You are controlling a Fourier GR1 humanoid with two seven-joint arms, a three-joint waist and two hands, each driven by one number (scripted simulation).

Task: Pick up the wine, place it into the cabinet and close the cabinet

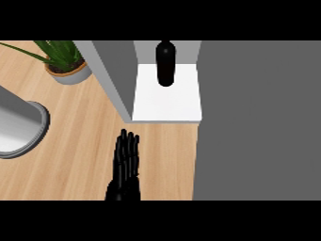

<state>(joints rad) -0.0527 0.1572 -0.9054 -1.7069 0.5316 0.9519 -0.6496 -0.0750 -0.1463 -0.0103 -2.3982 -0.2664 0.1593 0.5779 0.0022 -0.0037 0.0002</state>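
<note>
Scanning left to right: grey cylinder stands at the left edge of the wooden tabletop, potted plant behind it. One hand shows low centre, fingers straight and together, holding nothing; which arm it belongs to can't be told, no forearm visible. Wine already stands upright on the white shelf inside the cabinet, straight ahead and slightly right of the hand, well apart. Large grey panel fills the right side, probably the open door. Remaining step looks like closing it; that panel lies right of the hand.
</note>
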